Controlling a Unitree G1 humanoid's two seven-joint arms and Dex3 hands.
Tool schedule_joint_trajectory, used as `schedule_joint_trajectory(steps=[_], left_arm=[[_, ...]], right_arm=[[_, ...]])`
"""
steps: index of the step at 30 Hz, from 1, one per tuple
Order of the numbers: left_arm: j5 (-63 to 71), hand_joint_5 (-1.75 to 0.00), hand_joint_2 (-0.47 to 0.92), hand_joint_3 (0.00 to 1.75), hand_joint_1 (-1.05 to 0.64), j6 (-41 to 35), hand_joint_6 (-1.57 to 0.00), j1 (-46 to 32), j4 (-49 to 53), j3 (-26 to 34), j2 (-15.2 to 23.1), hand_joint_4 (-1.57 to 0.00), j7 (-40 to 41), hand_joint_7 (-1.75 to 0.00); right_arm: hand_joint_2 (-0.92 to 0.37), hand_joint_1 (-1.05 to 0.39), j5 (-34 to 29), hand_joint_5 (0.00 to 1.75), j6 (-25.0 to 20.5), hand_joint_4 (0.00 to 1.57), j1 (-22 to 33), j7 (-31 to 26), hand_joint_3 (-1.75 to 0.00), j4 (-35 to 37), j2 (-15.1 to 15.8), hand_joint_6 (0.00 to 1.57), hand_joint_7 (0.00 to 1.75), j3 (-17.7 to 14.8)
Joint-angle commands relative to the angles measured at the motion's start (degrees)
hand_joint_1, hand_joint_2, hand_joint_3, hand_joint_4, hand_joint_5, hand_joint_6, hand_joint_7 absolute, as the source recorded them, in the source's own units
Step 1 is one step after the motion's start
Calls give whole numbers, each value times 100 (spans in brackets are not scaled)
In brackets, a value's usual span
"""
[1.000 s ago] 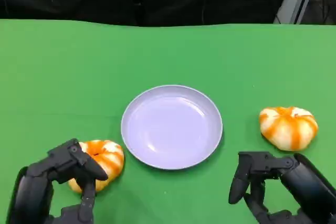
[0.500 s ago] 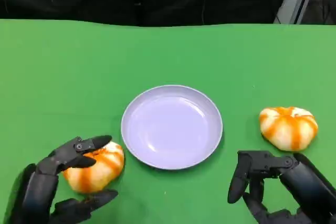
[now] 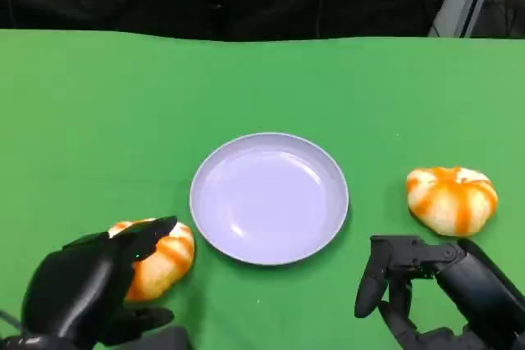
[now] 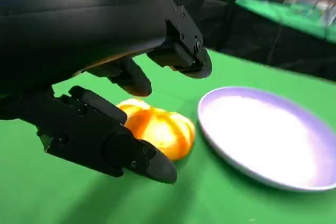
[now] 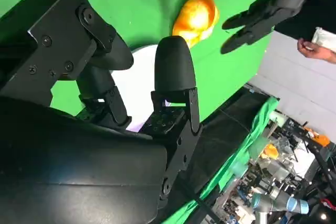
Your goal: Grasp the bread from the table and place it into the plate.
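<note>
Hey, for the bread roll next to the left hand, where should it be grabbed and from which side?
Take the bread roll across its rounded sides, coming from the side with the hand level. It's a low dome lying flat on the table, and the left hand hovers beside it with fingers spread around it.

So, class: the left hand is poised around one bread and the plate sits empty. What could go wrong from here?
1. The left hand has its fingers apart around the left bread, not closed on it; the rounded bun might squirt out as they close.
2. That bread lies close beside the plate rim; a low carry could nudge the plate.
3. The right hand hovers almost closed near the right bread and could bump it.
</note>
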State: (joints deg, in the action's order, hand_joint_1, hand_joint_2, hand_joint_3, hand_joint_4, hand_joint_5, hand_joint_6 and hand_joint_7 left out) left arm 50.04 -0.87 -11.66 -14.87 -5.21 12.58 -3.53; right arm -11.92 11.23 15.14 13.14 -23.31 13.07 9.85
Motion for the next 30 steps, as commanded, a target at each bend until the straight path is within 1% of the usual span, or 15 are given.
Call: schedule_joint_trajectory(steps=[1,10,11,12,13,14,16,17,18,19,21,23,26,28,30], left_arm=[[351,-34,90,1,-51,-517,-59,361,375,-280,141,-63,-146,-4],[322,-37,92,5,-43,-1181,-62,1512,2059,-740,191,-63,-134,-2],[231,-54,92,6,-39,-1218,-68,1581,2133,-730,175,-61,-110,-3],[112,-90,92,8,-31,-1182,-81,1609,2185,-701,167,-59,-8,-5],[-23,-102,92,9,-28,-1087,-88,1608,2227,-656,155,-59,164,-6],[-173,-116,92,10,-24,-853,-95,1547,2241,-590,154,-61,507,-7],[-448,-162,92,19,-16,-418,-116,1452,2285,-498,179,-75,1047,-14],[-531,-168,87,33,-14,-226,-118,1425,2335,-481,210,-79,1279,-20],[-583,-172,67,72,-13,-107,-115,1418,2385,-482,239,-85,1420,-45],[-658,-173,56,92,-13,18,-108,1398,2415,-466,262,-86,1535,-64],[-818,-174,46,112,-14,209,-96,1327,2400,-404,271,-87,1732,-103],[-921,-175,46,109,-14,307,-89,1226,2289,-334,253,-88,1938,-120],[-972,-175,57,86,-16,309,-81,1039,1959,-250,208,-87,2112,-136],[-959,-175,50,103,-15,310,-80,936,1774,-224,205,-86,2210,-139],[-928,-175,48,109,-15,340,-79,847,1603,-203,232,-83,2313,-137]], right_arm=[[-29,11,31,165,-11,86,4,-19,-141,-21,23,82,130,-20],[-29,10,38,165,-7,86,11,-13,-139,-27,31,81,130,-22],[-29,10,42,166,-3,86,15,-16,-139,-30,24,81,130,-17],[-30,11,39,166,-5,86,20,-19,-139,-37,19,81,130,-13],[-30,11,31,167,-17,86,24,-22,-140,-46,17,81,130,-11],[-30,11,23,167,-20,86,24,-28,-140,-47,15,81,130,-12],[-29,10,7,167,-31,86,14,-32,-140,-38,18,81,130,-18],[-29,10,5,167,-33,85,8,-30,-140,-31,21,81,130,-20],[-29,10,6,167,-35,85,5,-28,-139,-28,23,81,130,-22],[-30,10,18,167,-35,85,1,-20,-139,-24,27,81,130,-25],[-30,10,39,167,-38,85,2,-9,-139,-31,33,81,130,-33],[-30,10,71,167,-58,85,9,0,-139,-37,28,81,131,-40],[-30,10,49,166,-73,85,7,7,-138,-58,47,81,131,-46],[-30,11,26,165,-51,85,3,-3,-137,-57,56,81,131,-50],[-30,11,28,166,-43,86,3,-8,-137,-43,53,81,131,-53]])
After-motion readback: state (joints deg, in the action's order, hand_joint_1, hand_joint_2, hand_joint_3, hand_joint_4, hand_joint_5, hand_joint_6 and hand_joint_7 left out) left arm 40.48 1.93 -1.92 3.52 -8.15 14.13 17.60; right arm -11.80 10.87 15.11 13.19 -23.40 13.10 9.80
